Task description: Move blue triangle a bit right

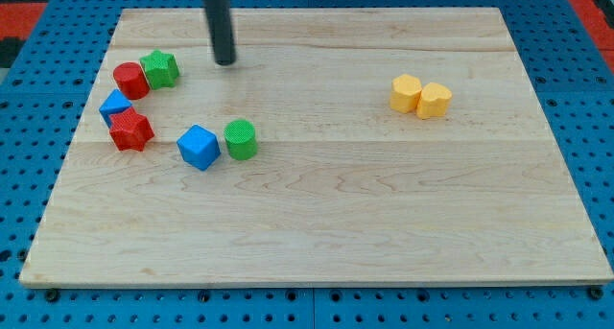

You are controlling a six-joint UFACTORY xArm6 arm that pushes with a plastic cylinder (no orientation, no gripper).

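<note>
**Blue triangle boxed in at the left, tip moving up and to its right**

Blue triangle (114, 105) sits near the left edge of the wooden board (317, 223), only partly showing; a red star (130, 130) touches it from below and overlaps its lower corner, and a red cylinder (130, 81) stands just above it, with a green star (160, 69) beside that cylinder to the right.

My tip (224, 62) is moving in the upper left of the frame, to the right of the green star and well apart from the triangle; there are no fingers to open or close, only the bare rod end, and it touches no block.

The relation that counts: the triangle lies down and to the left of my tip, so the tip is on the wrong side for a rightward push; in my judgement it must go round to the triangle's left face, and the path there is crowded by the red cylinder and red star.

To the triangle's right the way looks open for a short slide; a blue cube (199, 146) and green cylinder (240, 139) lie lower and further right; two yellow blocks (420, 95) sit touching each other far off at the right.
</note>
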